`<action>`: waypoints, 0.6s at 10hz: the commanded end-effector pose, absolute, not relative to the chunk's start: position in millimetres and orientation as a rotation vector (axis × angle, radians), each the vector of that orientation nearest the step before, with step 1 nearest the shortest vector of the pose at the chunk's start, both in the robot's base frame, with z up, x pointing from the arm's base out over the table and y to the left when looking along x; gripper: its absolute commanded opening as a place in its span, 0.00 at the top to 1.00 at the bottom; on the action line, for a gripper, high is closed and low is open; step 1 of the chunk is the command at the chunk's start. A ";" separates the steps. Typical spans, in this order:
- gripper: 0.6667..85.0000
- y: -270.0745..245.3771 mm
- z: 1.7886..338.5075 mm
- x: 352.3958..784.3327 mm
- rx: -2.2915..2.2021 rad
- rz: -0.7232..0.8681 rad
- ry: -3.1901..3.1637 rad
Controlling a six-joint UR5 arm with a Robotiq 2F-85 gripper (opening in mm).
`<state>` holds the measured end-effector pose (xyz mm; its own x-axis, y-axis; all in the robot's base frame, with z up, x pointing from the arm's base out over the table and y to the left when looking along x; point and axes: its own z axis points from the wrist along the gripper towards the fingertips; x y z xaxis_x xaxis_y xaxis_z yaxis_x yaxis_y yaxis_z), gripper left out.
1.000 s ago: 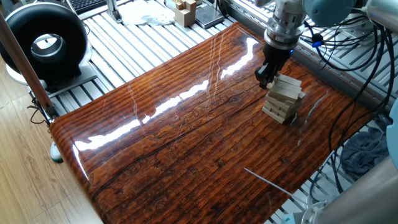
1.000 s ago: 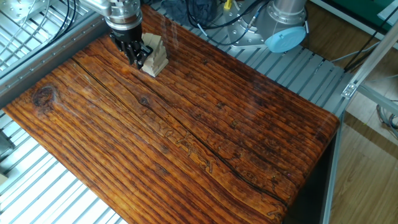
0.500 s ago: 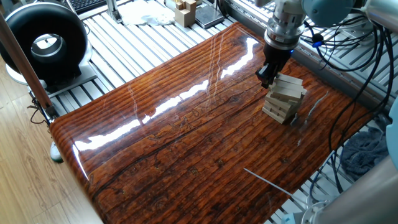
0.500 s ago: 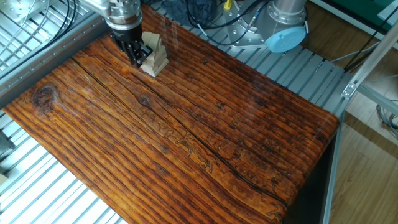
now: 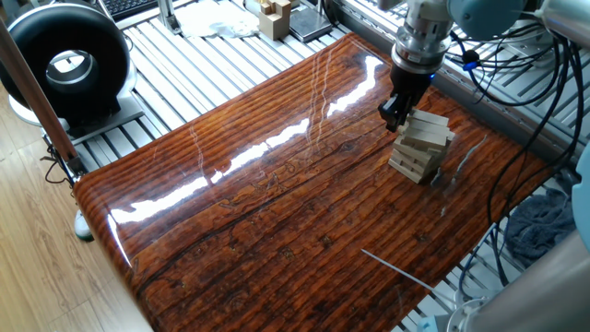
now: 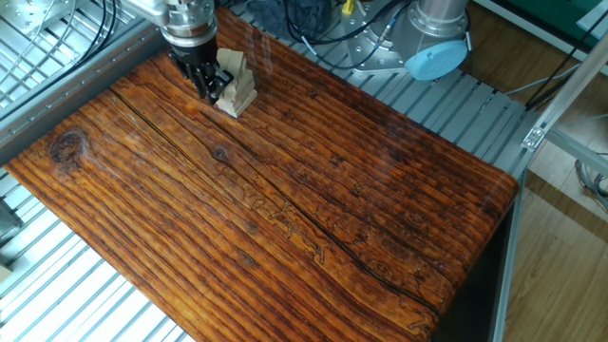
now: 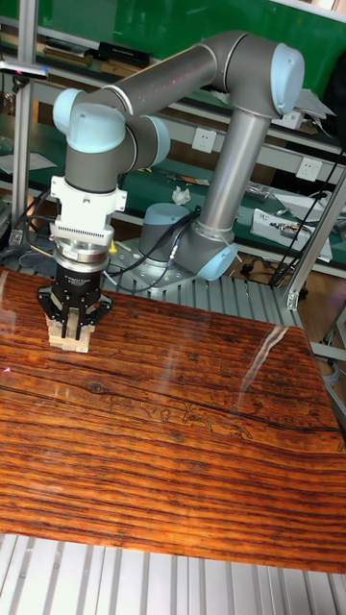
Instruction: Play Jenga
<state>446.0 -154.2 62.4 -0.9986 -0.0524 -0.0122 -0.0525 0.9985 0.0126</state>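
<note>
One fixed view: seen near the far right edge of the glossy wooden bench [image 5: 277, 194], a short Jenga tower [image 5: 421, 148] of pale bars stacked crosswise, its layers a little uneven. Placed at the upper left side of the tower, the pincer [image 5: 394, 113], pointing down and touching or almost touching the top layers. Judged as the step of working on one bar in the upper part of the stack, either pushing it or taking hold of it. Not possible to tell from here whether the fingers are spread or pressed together, nor whether a bar sits between them.

The other fixed view: same tower [image 6: 235, 84] near the far left corner of the bench, with the pincer [image 6: 207, 87] just beside it on the left, fingertips high along its side. Dark fingers close together, but too small to be sure of a grip.

Tall fixed view: pincer [image 7: 73, 322] directly in front of the tower [image 7: 69, 342], hiding most of it; only pale wood visible under and between the fingers.

Probably needed next: a slow, straight move along the length of the chosen bar, with very little side force, since the uneven layers could slip or fall.
</note>
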 end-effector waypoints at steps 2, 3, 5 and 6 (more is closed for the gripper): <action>0.61 -147.3 65.7 459.3 -0.053 0.053 3.096; 0.60 -146.1 66.3 462.5 -0.048 0.057 3.087; 0.58 -142.6 67.0 466.8 -0.046 0.077 3.070; 0.57 -137.7 67.5 470.1 -0.054 0.105 3.056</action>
